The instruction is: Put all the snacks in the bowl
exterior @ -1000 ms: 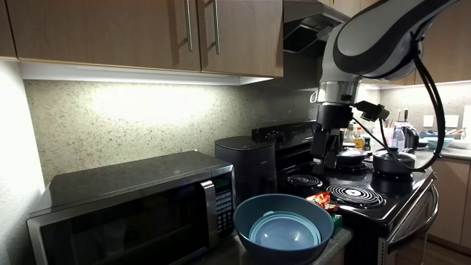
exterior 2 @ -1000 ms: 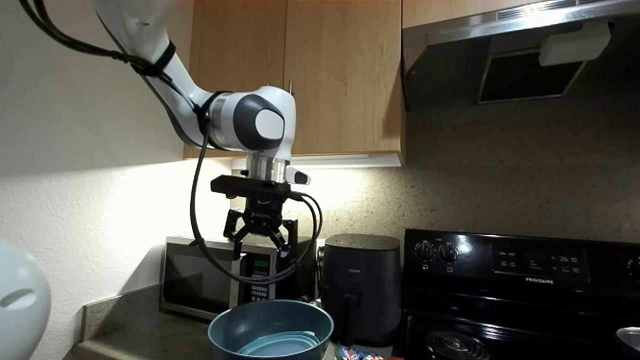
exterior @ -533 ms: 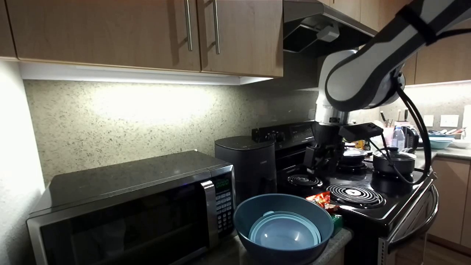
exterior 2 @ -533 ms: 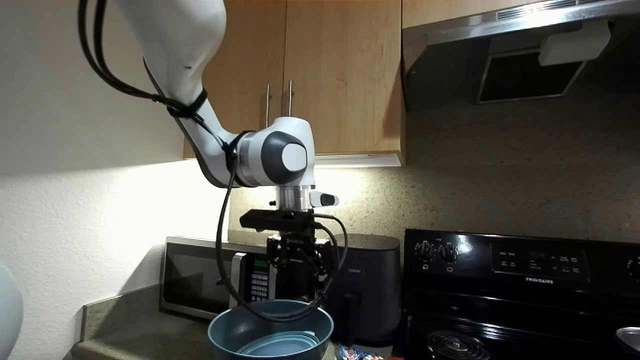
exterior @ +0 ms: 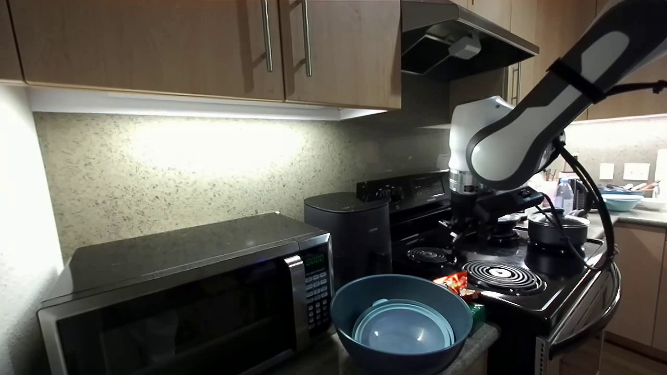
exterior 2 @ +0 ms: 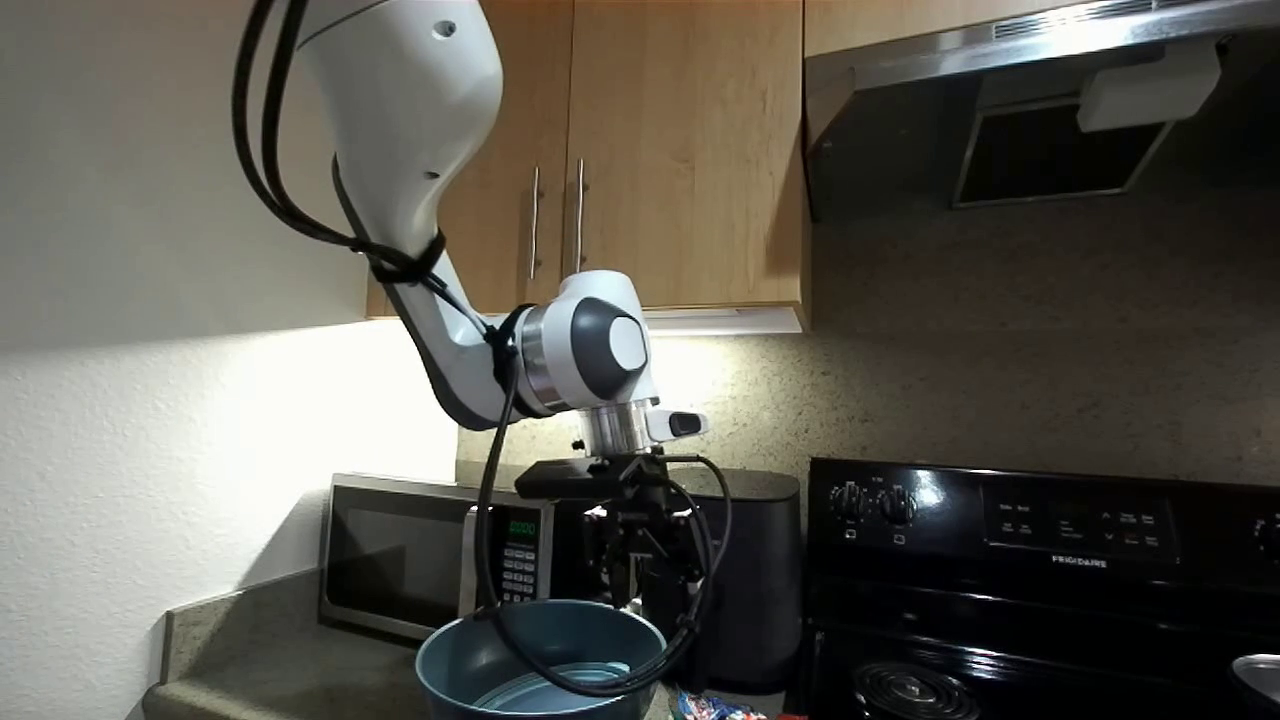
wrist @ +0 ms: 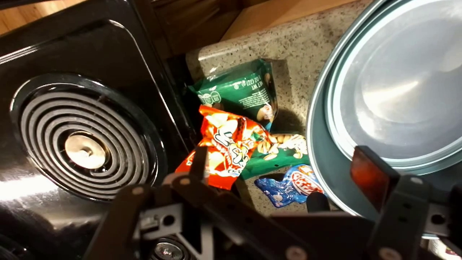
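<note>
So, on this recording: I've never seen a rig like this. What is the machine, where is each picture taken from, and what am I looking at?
The machine is a single robot arm ending in a two-fingered gripper. Two pictures come from cameras standing outside the robot; both exterior views show a kitchen with a microwave and a stove. The third comes from a camera on the wrist, so the gripper shows along its lower edge. There, an orange-red packet lies partly over two green packets on the counter, with a blue packet close by; these are snacks. Beside them is the large blue bowl, with lighter blue round pieces inside. The gripper is open and holds nothing; those packets lie outside the bowl.
</note>
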{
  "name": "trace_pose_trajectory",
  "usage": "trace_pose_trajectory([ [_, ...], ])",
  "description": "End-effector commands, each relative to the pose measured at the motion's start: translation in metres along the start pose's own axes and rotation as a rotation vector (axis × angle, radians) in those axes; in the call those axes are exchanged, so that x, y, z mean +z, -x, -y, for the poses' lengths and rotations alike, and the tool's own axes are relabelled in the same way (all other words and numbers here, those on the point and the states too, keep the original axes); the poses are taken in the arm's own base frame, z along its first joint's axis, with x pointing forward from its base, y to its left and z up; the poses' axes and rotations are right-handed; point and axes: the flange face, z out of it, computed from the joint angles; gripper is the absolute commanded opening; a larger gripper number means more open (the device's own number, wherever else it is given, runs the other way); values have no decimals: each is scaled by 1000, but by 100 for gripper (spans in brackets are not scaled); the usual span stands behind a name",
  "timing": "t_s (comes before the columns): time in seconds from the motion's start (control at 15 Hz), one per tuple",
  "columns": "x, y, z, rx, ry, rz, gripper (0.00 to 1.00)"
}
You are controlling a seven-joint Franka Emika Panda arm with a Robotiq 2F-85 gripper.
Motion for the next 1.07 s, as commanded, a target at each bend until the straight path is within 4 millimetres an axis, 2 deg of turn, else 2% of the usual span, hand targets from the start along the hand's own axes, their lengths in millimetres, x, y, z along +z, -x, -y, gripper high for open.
trace_pose_trajectory([
  [0.0,-1,0,0,-1,0,0,100],
  [0.07,7,-3,3,-54,-47,54,100],
  [0.27,33,-17,1,-31,-140,169,100],
  [0.53,58,-43,-10,33,-111,187,100],
  [0.8,71,-67,-10,69,-32,65,100],
  [0.87,65,-58,-13,46,-67,108,100],
  [1.0,71,-64,-12,58,-45,87,100],
])
